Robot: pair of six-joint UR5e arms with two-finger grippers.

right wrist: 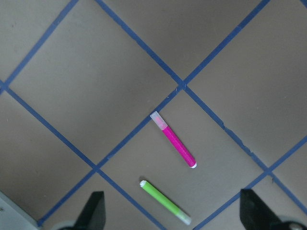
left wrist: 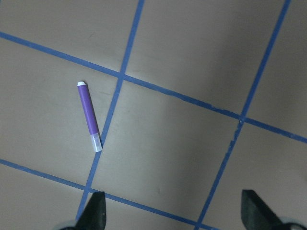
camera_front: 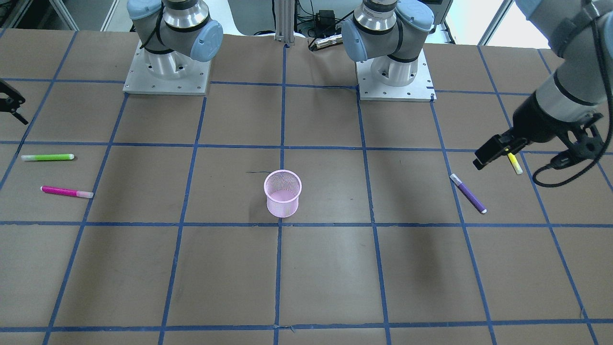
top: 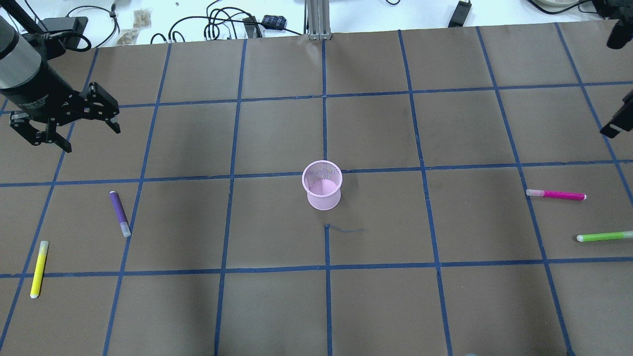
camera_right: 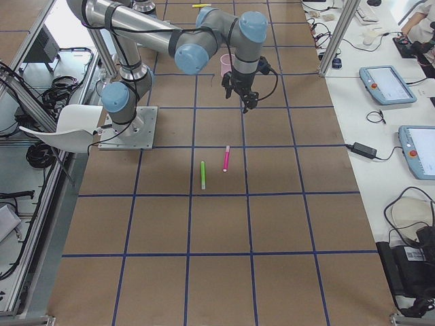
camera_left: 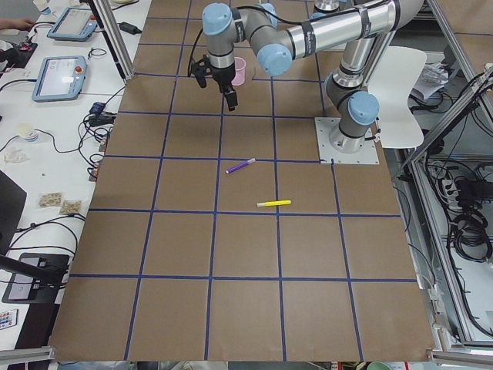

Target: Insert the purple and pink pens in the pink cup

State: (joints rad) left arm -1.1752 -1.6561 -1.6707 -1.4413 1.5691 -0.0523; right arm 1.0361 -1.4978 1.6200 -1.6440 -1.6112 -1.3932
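Note:
The pink mesh cup stands upright at the table's middle. The purple pen lies flat on the left side and shows in the left wrist view. My left gripper hovers open and empty beyond it, apart from it. The pink pen lies flat on the right side and shows in the right wrist view. My right gripper is open and empty above it, mostly beyond the overhead view's right edge.
A yellow pen lies near the purple pen, toward the robot. A green pen lies beside the pink pen. Both arm bases stand at the table's robot side. Blue tape lines grid the brown table.

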